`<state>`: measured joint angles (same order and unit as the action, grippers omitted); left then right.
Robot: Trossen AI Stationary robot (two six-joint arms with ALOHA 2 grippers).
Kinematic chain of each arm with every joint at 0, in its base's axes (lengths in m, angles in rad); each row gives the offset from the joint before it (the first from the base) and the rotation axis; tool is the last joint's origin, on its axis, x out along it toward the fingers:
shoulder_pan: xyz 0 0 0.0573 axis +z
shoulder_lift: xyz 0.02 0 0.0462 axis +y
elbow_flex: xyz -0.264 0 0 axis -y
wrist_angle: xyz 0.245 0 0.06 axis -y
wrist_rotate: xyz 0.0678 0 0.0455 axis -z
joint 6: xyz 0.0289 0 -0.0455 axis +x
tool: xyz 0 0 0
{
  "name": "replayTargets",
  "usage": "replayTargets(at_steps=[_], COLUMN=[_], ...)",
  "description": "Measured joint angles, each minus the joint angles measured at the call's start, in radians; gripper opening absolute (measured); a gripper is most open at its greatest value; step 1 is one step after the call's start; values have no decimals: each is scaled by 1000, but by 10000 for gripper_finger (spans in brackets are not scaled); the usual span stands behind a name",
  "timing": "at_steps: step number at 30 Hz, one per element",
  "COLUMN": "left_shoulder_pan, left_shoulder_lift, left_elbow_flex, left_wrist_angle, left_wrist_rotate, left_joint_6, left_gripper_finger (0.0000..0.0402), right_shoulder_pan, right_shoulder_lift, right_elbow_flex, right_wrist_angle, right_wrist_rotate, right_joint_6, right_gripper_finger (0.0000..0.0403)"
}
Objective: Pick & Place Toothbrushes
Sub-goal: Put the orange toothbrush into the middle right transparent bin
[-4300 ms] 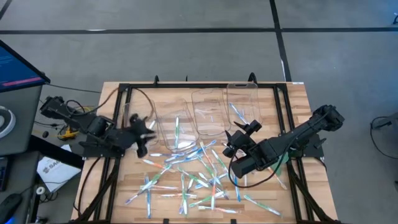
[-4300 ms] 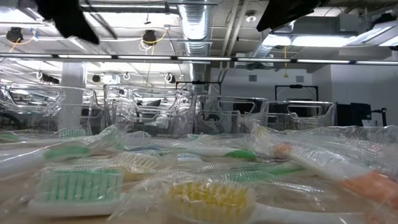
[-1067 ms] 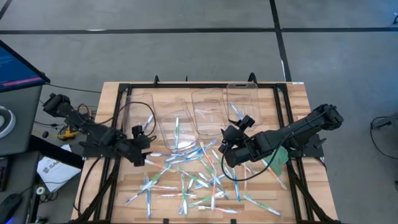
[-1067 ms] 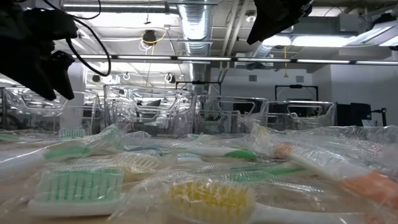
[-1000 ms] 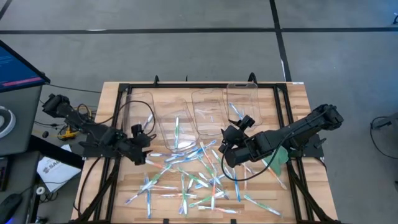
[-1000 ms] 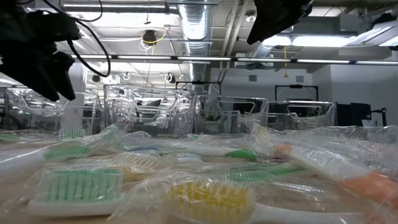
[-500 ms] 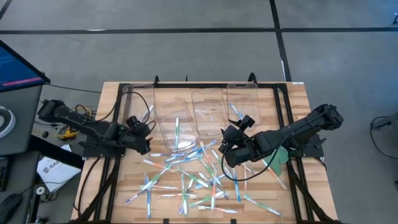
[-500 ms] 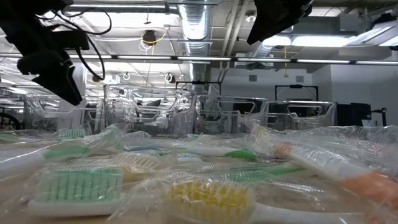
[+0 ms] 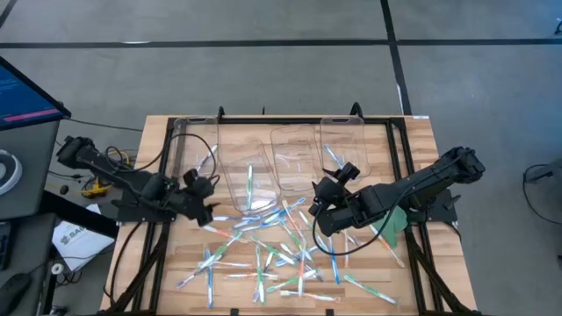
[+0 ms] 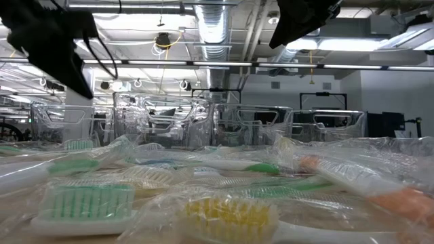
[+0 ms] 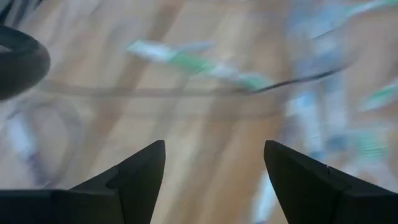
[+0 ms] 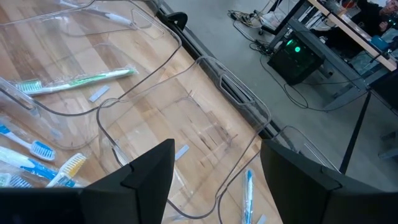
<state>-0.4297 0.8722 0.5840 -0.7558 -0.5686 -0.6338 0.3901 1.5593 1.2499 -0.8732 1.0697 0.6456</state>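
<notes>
2 matte-black jointed arms, each trailing looped black cable and ending in blunt, wedge-shaped dark fingers (image 12: pixel 149 174).

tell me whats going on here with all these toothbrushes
A two-armed robot is sorting toothbrushes scattered on a wooden table into clear bins. A few brushes already lie in the bins. The left pincer hovers open and empty near the leftmost bin. The right pincer is also open and empty, above the pile's far edge.

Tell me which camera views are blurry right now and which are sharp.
Left wrist view: smeared by motion, toothbrushes just streaks past the left hand. Low view: nearest toothbrush heads soft, ceiling lights glaring. Right wrist view: sharp, clear bins crisp. High view: sharp.
</notes>
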Motion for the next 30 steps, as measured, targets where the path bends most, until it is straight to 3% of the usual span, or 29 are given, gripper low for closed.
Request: replayTargets(at_steps=[5, 12, 20, 30], left_shoulder_pan=[-135, -265, -298, -299], left_shoulder_lift=[50, 256, 431, 444], left_elbow_flex=[6, 6, 5, 5], left_wrist_angle=[113, 109, 107, 109], left_wrist_rotate=[0, 9, 38, 133], left_joint_6=[0, 1, 1, -1], left_gripper_finger=[269, 269, 269, 269], right_shoulder_pan=[0, 0, 0, 0], right_shoulder_lift=[0, 0, 0, 0], right_elbow_flex=[0, 0, 0, 0], right_wrist_angle=[0, 0, 1, 2], right_wrist_rotate=[0, 0, 0, -1], right_joint_6=[0, 1, 1, 1], right_gripper_finger=[232, 232, 232, 232])
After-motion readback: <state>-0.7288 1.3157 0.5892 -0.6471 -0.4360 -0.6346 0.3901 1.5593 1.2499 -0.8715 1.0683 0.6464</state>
